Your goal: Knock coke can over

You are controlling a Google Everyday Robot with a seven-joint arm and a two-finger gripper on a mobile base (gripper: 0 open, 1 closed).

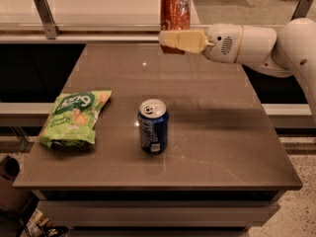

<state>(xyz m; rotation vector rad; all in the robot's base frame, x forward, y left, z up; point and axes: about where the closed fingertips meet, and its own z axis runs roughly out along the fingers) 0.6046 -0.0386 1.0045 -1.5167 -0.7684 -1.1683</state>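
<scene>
The coke can [175, 14] is red-orange with a silver top. It is upright in the air over the far edge of the brown table [217, 132]. My gripper [172, 41] reaches in from the right on a white arm. Its pale fingers [190, 40] are closed around the can's lower part and hide it. The can's upper half shows above the fingers.
A dark blue soda can [153, 126] stands upright near the middle of the table, towards the front. A green chip bag [74, 116] lies flat at the left. A counter with a metal post [44, 16] runs behind the table.
</scene>
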